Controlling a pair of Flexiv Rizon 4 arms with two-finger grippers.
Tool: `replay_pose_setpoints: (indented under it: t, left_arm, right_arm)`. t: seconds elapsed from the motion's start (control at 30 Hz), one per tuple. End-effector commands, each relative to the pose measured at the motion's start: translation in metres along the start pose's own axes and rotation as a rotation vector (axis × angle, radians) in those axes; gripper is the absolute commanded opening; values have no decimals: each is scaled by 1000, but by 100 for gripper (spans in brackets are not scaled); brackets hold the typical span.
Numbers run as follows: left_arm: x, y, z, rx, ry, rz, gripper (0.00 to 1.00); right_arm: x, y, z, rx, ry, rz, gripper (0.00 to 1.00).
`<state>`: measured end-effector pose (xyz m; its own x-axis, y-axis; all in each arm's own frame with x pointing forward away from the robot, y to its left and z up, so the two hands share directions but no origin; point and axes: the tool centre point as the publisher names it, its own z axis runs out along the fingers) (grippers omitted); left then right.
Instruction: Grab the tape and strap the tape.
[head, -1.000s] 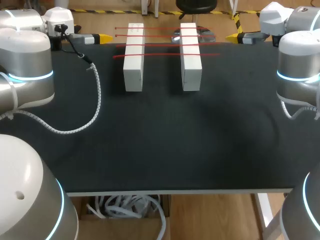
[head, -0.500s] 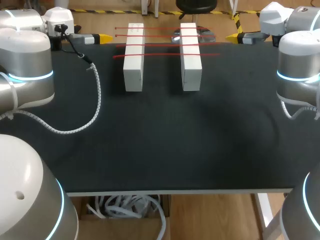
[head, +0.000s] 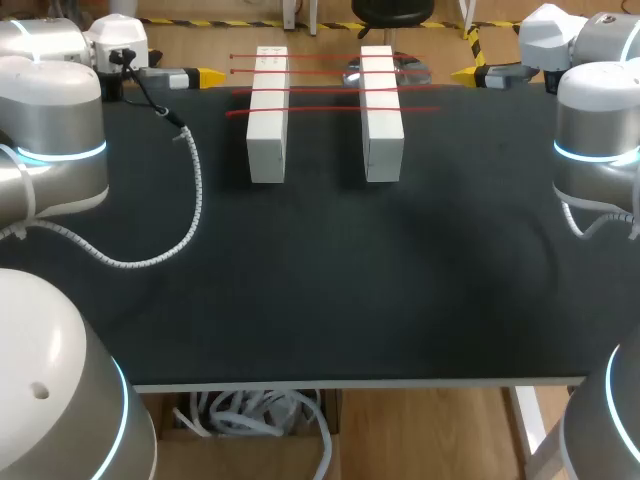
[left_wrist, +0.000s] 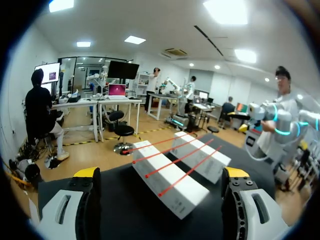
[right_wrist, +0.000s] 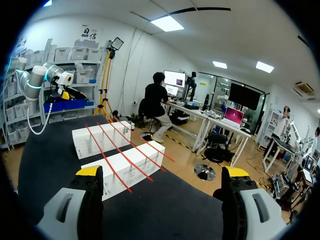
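Left arm (head: 55, 130): sitting at the far left corner of the counter (head: 320, 280); left jaws standing wide apart, gripping nothing, facing the blocks.
Coiled cable (head: 192, 200): looping from that arm over the counter.
Left white block (head: 267, 130) and right white block (head: 382, 125): lying side by side, apart, near the far edge.
Red tape (head: 330, 88): four strips stretching across both block tops, ends overhanging.
Right arm (head: 600, 130): sitting at the far right corner; right jaws gaping equally wide, holding nothing.
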<state>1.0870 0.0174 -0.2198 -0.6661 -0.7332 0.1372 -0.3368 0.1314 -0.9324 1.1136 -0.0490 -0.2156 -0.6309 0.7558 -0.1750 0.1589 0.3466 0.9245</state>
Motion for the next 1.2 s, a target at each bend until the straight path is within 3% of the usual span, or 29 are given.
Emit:
replay_pose_setpoints:
  t: [0.03,0.27,0.5,0.67,0.93,1.2]
  left_arm:
    - [-10,14,-3,-26,131,56,100]
    - [-17,38,3,-29,316,173,100]
    - [-11,57,10,-45,422,223,100]
    - [1,72,11,-62,448,216,100]
    - [24,79,17,-55,503,211,100]
    - [22,75,37,-14,496,240,100]
  right_arm:
    - [0,-1,0,-2,1,0,100]
    - [0,-1,0,-2,1,0,100]
    - [0,-1,0,-2,1,0,100]
    - [0,-1,0,-2,1,0,100]
    - [0,-1,0,-2,1,0,100]
    - [0,-1,0,-2,1,0,100]
